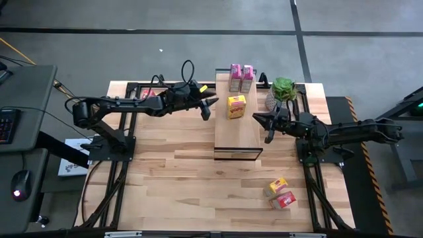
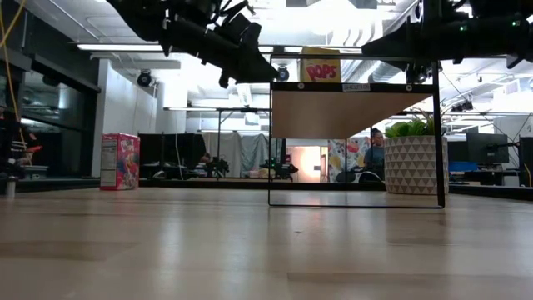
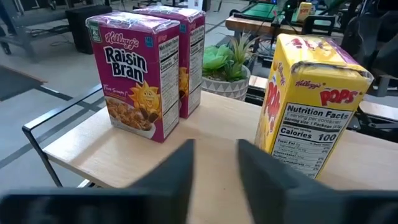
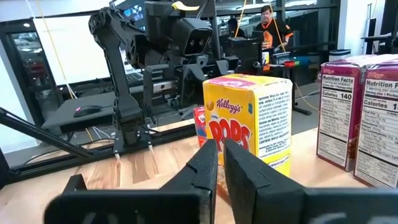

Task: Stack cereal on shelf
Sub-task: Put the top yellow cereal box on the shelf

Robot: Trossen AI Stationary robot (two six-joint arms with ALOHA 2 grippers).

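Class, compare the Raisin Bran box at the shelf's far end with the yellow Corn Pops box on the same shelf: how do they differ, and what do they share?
Colour: the Raisin Bran box is magenta, the Corn Pops box yellow. Company: the Raisin Bran box stands beside a second magenta box, the Corn Pops box stands alone. Place: the Raisin Bran box is at the far end of the shelf, the Corn Pops box nearer its middle. Both are upright Kellogg's cartons.

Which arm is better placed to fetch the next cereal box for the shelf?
Probably the right. The yellow box and red box on the table lie on its side, nearer the right tool. The left tool sits across the shelf, though a red box lies behind that arm.
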